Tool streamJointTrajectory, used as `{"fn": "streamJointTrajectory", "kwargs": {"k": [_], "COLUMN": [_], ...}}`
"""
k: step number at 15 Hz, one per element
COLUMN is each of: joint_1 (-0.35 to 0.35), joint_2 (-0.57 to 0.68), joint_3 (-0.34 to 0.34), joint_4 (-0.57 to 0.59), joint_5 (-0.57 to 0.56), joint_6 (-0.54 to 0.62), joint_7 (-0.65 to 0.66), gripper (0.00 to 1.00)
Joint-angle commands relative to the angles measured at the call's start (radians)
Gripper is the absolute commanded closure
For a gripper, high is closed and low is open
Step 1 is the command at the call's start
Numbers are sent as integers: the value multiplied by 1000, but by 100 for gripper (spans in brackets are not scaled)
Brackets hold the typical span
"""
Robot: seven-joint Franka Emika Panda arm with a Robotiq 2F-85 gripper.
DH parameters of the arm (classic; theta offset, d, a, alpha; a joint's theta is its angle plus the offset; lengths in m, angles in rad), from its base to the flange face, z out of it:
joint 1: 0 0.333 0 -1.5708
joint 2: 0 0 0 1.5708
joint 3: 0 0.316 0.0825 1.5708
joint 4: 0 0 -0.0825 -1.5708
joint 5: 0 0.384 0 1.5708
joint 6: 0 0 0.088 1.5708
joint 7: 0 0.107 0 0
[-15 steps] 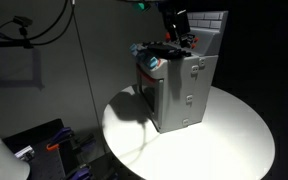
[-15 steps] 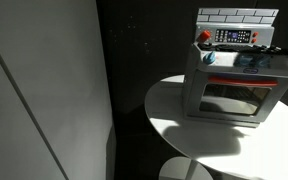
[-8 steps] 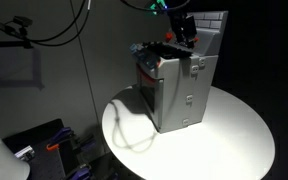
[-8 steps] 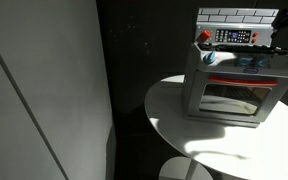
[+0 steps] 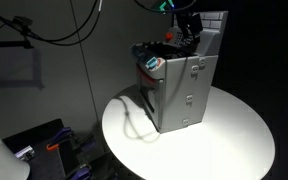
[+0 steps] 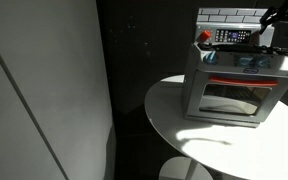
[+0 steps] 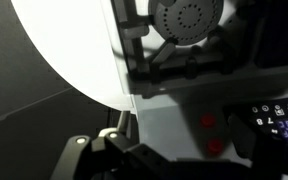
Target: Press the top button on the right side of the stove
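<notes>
Wrist view: stove (image 7: pixel 169 115) buttons (image 7: pixel 208 122) close; we judge the press probably not yet made.
Gripper (image 5: pixel 190 35): over the stove top; we cannot tell if it's parted or closed.
Left: the press itself.

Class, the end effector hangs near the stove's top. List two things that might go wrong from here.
1. Two red buttons sit close together in the wrist view, so the end effector might press the wrong one.
2. The stove stands on a round table; a hard push might slide it.
</notes>
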Motion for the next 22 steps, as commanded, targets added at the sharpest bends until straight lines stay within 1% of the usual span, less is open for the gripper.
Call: {"fn": "streamJointTrajectory", "kwargs": {"k": [1,10,22], "joint_1": [23,44,46], "joint_2": [56,118,156], "joint_3": [-27,-58,-77], "joint_4": [81,145,193], "joint_5": [-20,-20,-17], "joint_6": [-10,-17,-20], "joint_7": [37,55,61], "gripper": [0,0,0]}}
